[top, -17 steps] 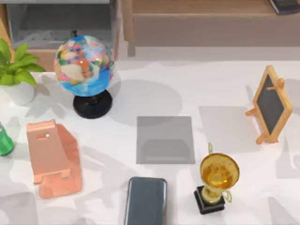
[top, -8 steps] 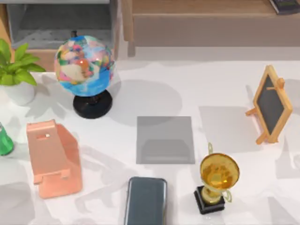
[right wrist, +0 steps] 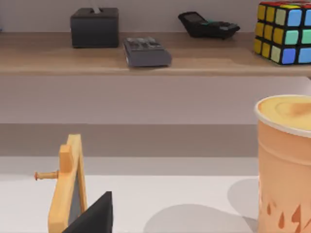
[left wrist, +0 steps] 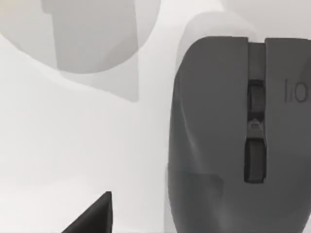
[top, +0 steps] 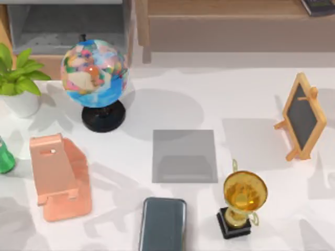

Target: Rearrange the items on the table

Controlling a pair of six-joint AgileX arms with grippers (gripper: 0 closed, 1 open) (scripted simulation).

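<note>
Clearly our left gripper hangs right above the computer mouse (left wrist: 238, 136) on the white table (left wrist: 73, 145); whether its fingers are open, we cannot tell. We judge the mouse light, rigid and slick: grip its 2 flanks.

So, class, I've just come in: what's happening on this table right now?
Nothing is held yet. The left wrist view looks closely down on the dark grey mouse, which lies on the white table, so the left arm appears poised over it. In the top view the slate-grey smartphone lies flat at the near edge, just below the grey square pad and between the pink stand and the gold trophy. The right wrist view faces a small wooden chalkboard and a coffee cup.
</note>
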